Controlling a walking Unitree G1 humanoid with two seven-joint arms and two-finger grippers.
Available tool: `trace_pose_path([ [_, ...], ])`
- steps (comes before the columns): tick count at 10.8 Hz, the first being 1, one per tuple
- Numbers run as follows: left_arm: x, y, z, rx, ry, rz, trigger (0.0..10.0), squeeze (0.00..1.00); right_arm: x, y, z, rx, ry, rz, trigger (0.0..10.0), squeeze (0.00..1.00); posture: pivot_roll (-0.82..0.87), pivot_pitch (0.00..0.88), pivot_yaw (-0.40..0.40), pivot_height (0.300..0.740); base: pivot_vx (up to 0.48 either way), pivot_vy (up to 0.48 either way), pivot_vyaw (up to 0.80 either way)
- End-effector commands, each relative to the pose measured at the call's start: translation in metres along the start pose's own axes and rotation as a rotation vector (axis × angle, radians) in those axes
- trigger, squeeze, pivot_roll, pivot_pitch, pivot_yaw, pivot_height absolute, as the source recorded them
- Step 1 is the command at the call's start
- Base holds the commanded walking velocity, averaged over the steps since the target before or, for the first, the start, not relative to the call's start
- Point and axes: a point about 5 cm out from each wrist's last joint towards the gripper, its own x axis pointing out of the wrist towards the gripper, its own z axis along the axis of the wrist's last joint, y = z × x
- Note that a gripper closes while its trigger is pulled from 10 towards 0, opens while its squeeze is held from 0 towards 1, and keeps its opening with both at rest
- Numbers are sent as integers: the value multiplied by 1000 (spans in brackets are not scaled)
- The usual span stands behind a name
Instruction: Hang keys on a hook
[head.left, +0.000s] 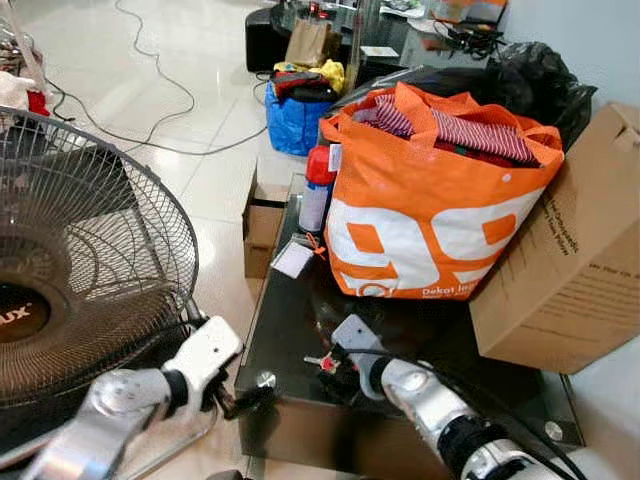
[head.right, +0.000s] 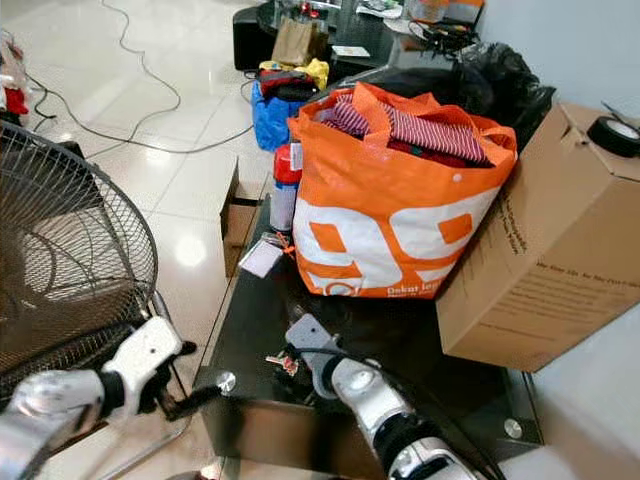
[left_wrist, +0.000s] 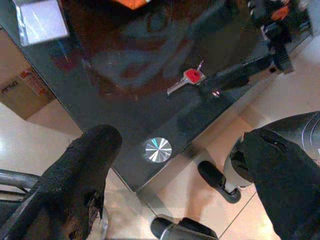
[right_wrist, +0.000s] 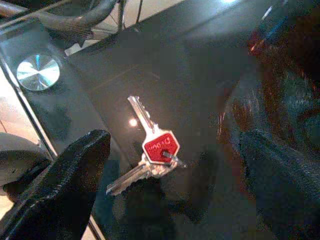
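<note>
The keys (right_wrist: 150, 152) are lying flat on the dark glass surface (right_wrist: 200, 75), between the spread jaws of the right gripper (right_wrist: 167, 187), not yet being gripped. The left gripper (left_wrist: 190, 165) is being held with jaws apart beside the surface's edge. Grasping, lifting and hanging are all being left to do.

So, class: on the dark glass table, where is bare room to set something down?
The glass table is bare between the keys, the orange bag and the white tag. The back is crowded by the bag and cardboard box; the right gripper hovers by the keys.
</note>
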Motion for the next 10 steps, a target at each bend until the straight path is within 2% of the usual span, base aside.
trace_pose_path([
  [1, -3, -3, 5, 3, -12, -18, 10000, 0, -1, -6, 1, 11, -14, -31, 4745, 0, 94, 0, -122, 740, 0, 0, 0],
  [5, -18, -5, 19, 45, 5, -59, 10000, 0, 1, 1, 1, 52, -60, -47, 4706, 0, 92, 25, -28, 740, 0, 0, 0],
  [8, -25, -10, 25, 68, 15, -101, 10000, 0, -1, 3, -4, 72, -86, -74, 5255, 0, 72, 62, 17, 740, 0, 0, 0],
  [10, -25, -10, 29, 72, 20, -111, 10000, 0, -3, 1, -6, 21, -80, -65, 4941, 0, 70, 58, 21, 740, 0, 0, 0],
])
